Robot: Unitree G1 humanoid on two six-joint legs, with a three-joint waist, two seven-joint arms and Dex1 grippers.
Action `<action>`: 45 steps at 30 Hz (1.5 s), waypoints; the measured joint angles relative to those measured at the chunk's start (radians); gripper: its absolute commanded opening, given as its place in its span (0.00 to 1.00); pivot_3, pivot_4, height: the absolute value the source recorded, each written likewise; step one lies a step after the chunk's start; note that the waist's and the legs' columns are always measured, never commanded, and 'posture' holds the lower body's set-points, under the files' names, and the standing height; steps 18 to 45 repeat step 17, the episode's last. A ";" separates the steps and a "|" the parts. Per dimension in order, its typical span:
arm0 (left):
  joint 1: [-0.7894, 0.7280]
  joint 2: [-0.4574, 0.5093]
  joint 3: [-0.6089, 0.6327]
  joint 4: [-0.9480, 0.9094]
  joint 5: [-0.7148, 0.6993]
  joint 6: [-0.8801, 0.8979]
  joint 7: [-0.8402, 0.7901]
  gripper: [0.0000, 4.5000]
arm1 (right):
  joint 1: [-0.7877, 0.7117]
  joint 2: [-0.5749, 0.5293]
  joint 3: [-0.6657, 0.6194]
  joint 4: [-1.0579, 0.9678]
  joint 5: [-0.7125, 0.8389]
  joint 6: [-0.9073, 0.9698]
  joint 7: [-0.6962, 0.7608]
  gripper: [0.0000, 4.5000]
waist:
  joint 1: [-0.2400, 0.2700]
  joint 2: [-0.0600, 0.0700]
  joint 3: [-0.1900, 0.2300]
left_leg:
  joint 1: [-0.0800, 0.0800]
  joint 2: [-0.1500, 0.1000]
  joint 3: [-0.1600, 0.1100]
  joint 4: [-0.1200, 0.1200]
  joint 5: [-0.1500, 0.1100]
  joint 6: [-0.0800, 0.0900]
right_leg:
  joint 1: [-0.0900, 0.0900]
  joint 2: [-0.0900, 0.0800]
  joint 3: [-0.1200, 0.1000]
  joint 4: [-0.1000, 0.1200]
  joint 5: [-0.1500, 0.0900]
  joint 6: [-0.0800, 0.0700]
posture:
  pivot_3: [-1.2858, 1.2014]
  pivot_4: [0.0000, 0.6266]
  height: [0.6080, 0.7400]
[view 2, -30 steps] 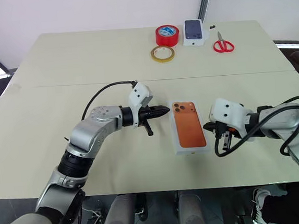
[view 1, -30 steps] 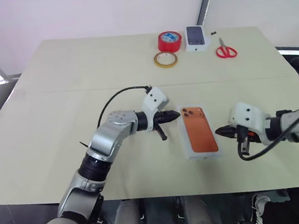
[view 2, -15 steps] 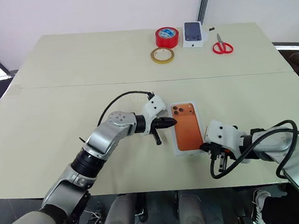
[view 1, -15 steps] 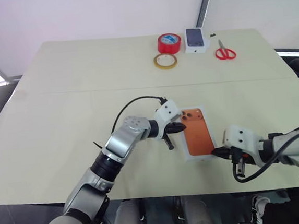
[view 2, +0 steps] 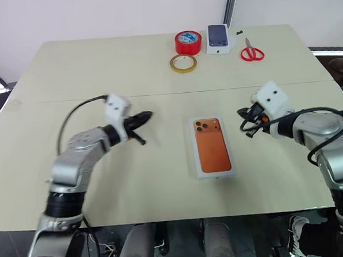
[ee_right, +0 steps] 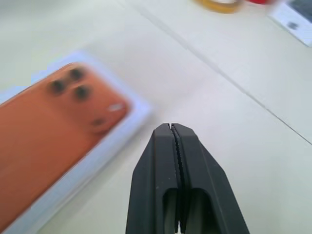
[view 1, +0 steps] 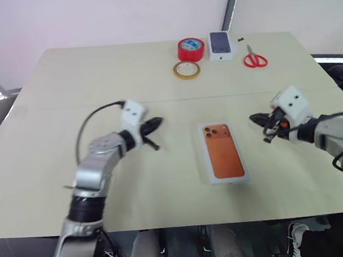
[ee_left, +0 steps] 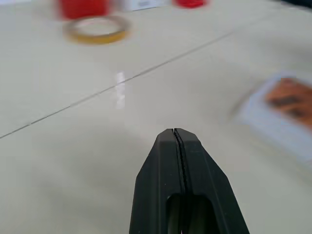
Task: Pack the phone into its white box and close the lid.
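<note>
Left eye view shows the slim metallic-orange phone (view 1: 223, 150) with its three-lens camera block printed on the lid of the closed white cardboard box (view 1: 210, 172), which rests near the middle of the pale beige table (view 1: 95, 75), camera end toward the far side. The left gripper (view 1: 154, 124) hovers well apart to the left of the box, its two black fingers pressed together on nothing and pointing right toward it. The right gripper (view 1: 255, 119) hangs to the right of the box, nearer to it but clear of it, fingers likewise clenched and empty, pointing left. At the far edge of the table sit a red roll of tape (view 1: 190, 48), a flat yellowish tape ring (view 1: 187, 70) just in front of it, a small white box printed with a dark phone picture (view 1: 221, 45), and red-handled scissors (view 1: 252, 59) to its right.
</note>
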 measured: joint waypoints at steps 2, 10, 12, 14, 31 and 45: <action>0.078 0.028 0.054 -0.018 -0.001 -0.001 0.021 0.00 | -0.019 0.009 0.000 0.074 -0.001 -0.032 0.007 0.01 | 0.005 0.000 0.000 | -0.001 0.000 0.000 0.000 0.000 0.000 | 0.000 -0.001 -0.001 0.000 0.000 0.000 | 0.52 0.24 1.00; 0.204 0.043 0.181 -0.138 -0.051 0.002 0.069 0.00 | -0.061 0.005 0.007 0.260 -0.002 -0.157 0.116 0.01 | 0.002 0.000 0.000 | 0.000 -0.002 0.002 0.001 0.000 -0.001 | 0.001 -0.005 -0.001 -0.001 0.000 0.000 | 0.52 0.24 1.00; 0.219 0.044 0.185 -0.153 -0.067 0.006 0.070 0.00 | -0.065 0.006 0.007 0.264 0.001 -0.170 0.137 0.01 | 0.001 0.000 0.000 | 0.000 -0.001 0.002 0.000 0.000 -0.001 | 0.001 -0.005 -0.001 -0.001 0.000 0.000 | 0.52 0.24 1.00; 0.246 0.044 0.191 -0.160 -0.077 0.013 0.079 0.00 | -0.065 0.007 0.008 0.272 0.002 -0.180 0.151 0.01 | -0.003 0.000 0.000 | 0.000 -0.001 0.002 0.000 0.000 -0.001 | 0.000 -0.004 -0.001 -0.001 0.000 0.000 | 0.52 0.24 1.00; 0.249 0.045 0.202 -0.162 -0.088 0.023 0.099 0.00 | -0.077 0.016 0.011 0.299 0.002 -0.187 0.161 0.01 | -0.002 0.000 0.000 | 0.000 -0.001 0.002 0.000 0.000 -0.001 | 0.000 -0.004 -0.001 -0.001 0.000 0.000 | 0.52 0.24 1.00; 0.249 0.045 0.202 -0.162 -0.088 0.023 0.099 0.00 | -0.077 0.016 0.011 0.299 0.002 -0.187 0.161 0.01 | -0.002 0.000 0.000 | 0.000 -0.001 0.002 0.000 0.000 -0.001 | 0.000 -0.004 -0.001 -0.001 0.000 0.000 | 0.52 0.24 1.00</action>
